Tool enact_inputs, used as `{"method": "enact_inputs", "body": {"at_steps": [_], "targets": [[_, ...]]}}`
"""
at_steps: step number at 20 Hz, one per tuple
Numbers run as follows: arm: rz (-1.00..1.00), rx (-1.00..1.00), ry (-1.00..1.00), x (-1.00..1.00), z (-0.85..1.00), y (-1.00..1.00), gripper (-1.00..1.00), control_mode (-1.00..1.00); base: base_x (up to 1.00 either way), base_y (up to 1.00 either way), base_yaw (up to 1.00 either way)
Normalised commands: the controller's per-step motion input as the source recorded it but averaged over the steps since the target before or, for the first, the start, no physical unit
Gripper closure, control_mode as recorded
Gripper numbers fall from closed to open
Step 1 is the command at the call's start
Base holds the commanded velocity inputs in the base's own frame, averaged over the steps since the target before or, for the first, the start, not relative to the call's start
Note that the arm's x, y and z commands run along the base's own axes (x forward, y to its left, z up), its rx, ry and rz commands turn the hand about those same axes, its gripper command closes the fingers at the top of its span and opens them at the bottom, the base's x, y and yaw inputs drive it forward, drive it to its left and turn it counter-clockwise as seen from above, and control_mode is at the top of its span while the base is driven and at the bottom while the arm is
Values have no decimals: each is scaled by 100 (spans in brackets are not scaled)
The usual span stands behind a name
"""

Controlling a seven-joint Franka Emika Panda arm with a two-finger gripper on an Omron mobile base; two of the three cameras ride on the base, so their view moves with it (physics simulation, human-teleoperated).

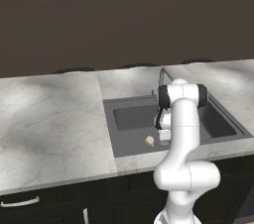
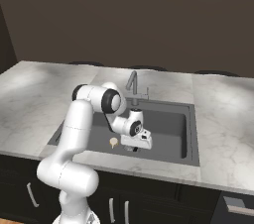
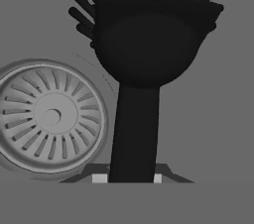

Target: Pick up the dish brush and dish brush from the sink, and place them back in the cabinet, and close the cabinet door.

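Jaws shut around black brush [image 3: 144, 64] handle

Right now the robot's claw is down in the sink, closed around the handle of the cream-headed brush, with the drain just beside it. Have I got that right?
Not quite. The gripper is down in the sink beside the drain, but the hand view shows it closed on the black dish brush. The cream-headed brush lies loose on the sink floor in the left base view.
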Motion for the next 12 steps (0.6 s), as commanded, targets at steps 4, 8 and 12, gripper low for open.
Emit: {"method": "enact_inputs", "body": {"at_steps": [4,8,12], "targets": [[0,0,0,0,15,-1,100,-100,0,0,0],[0,0,0,0,23,-1,100,-100,0,0,0],[0,0,0,0,26,0,100,-100,0,0,0]]}}
